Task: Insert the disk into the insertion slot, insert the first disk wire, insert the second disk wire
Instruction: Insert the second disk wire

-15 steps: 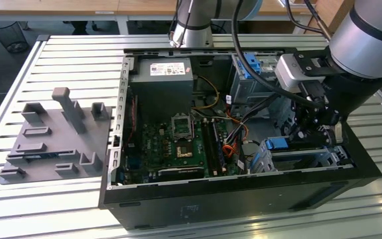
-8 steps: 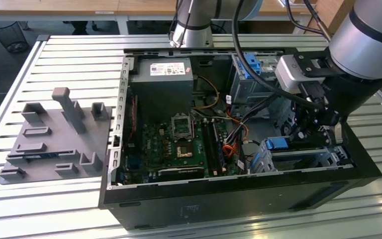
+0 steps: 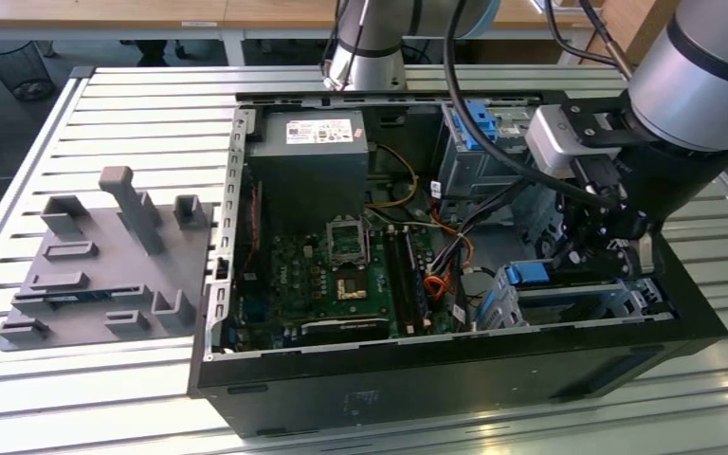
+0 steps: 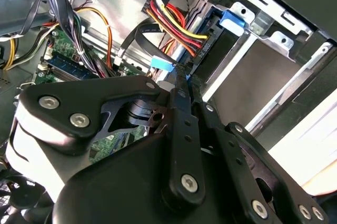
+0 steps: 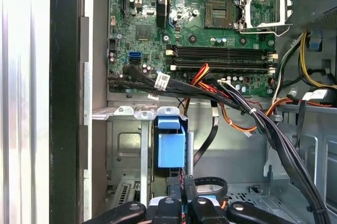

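Open black computer tower case (image 3: 465, 379): lies on its side on the slatted metal bench.

Green motherboard (image 3: 338, 275): on the case floor.

Silver perforated sheet-metal insertion slot (image 3: 591, 299): at the case's front corner, on the exterior view's right, blue-framed disk (image 3: 531, 275) apparently seated inside.

Black gripper (image 4: 181, 76): fingers pinched on a thin dark wire connector (image 4: 185, 72) just beside the disk's end. Connector light, stiff, somewhat fragile; best held by its flat sides.
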`<state>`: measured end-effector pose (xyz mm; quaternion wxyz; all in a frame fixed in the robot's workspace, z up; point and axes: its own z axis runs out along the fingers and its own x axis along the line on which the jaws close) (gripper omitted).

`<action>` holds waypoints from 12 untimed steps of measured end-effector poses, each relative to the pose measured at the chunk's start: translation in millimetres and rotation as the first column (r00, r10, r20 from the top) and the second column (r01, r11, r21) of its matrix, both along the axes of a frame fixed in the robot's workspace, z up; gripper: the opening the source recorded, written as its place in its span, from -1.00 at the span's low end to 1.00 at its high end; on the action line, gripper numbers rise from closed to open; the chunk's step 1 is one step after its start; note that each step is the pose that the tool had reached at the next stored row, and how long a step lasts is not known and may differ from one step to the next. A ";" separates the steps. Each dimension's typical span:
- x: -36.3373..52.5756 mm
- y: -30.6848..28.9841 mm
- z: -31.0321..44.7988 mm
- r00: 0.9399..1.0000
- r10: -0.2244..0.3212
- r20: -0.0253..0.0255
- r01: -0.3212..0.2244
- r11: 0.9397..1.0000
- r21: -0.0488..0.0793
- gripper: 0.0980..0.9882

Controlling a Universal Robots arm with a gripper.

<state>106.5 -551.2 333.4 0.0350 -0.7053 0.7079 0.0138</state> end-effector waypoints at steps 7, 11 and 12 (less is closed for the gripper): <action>1.7 -0.6 -0.1 1.000 0.000 0.000 0.000 1.000 0.000 -0.89; 1.7 -0.6 -0.7 1.000 0.000 0.000 0.000 1.000 0.000 -0.89; 1.8 -0.6 -0.9 1.000 0.000 0.000 0.000 1.000 0.000 -0.89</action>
